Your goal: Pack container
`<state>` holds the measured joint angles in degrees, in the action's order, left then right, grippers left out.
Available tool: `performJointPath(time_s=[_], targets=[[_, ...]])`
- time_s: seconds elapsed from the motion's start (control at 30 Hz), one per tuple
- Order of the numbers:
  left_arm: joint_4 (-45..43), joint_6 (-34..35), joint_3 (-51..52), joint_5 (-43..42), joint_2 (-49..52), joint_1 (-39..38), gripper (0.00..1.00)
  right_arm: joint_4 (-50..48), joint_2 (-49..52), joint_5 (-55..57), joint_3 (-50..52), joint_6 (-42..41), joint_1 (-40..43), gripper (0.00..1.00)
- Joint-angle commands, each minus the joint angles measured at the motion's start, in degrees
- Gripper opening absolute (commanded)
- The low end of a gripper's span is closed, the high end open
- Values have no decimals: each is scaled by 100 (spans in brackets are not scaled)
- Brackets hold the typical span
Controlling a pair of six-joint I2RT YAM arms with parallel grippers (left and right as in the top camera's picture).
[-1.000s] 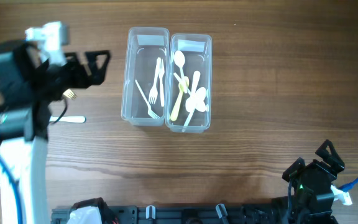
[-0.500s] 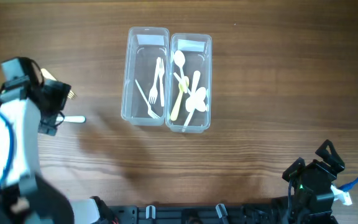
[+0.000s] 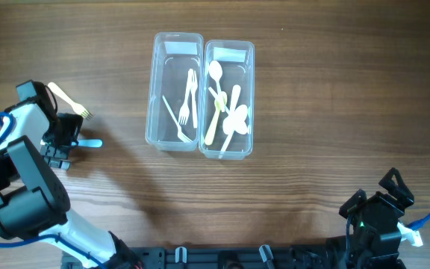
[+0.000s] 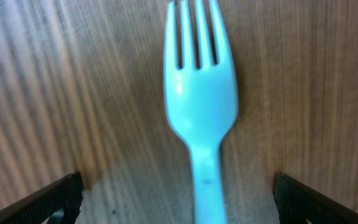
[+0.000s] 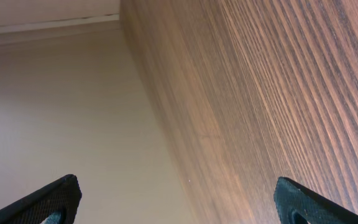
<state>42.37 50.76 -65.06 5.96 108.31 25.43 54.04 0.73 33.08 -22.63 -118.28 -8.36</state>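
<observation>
Two clear containers stand side by side: the left one holds forks, the right one holds spoons and other utensils. A light blue fork lies on the table; in the overhead view its end shows at the left. My left gripper is open, low over the table, with its fingers either side of the fork's handle. A cream fork lies just behind it. My right gripper is open and empty at the front right edge.
The right wrist view looks past the table edge at a pale wall. The left arm's body covers the front left of the table.
My left arm has swung left and down from beside the containers to the blue fork, and its open fingers now straddle the handle. The right arm has not moved.
</observation>
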Motion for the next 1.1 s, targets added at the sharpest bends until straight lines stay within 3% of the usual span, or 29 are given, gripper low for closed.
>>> performJointPath(time_s=[0.0, 0.17, 0.53, 0.63, 0.73, 0.83, 0.9, 1.0, 1.07], targets=[[-415, 96, 535, -245, 46, -153, 100, 2, -48, 98, -22, -42, 2, 100], [-1298, 291, 1333, -765, 46, -350, 98, 2, -48, 98, -22, -42, 2, 100], [-1517, 678, 1438, -2592, 46, -466, 96, 2, -48, 96, -22, -42, 2, 100], [-1482, 675, 1438, -2599, 46, -455, 91, 0, -48, 96, -22, -39, 2, 100], [-1364, 678, 1436, -2269, 46, -455, 99, 2, -48, 98, -22, -42, 2, 100], [-1141, 675, 1436, -1655, 46, -452, 100, 2, -48, 96, -22, -39, 2, 100], [-990, 675, 1438, -1226, 46, -452, 95, 2, -48, 96, -22, -39, 2, 100], [-861, 673, 1438, -1032, 44, -452, 79, 2, -48, 96, -22, -42, 2, 100], [-817, 673, 1436, -1032, 44, -433, 81, 2, -48, 98, -22, -42, 2, 100]])
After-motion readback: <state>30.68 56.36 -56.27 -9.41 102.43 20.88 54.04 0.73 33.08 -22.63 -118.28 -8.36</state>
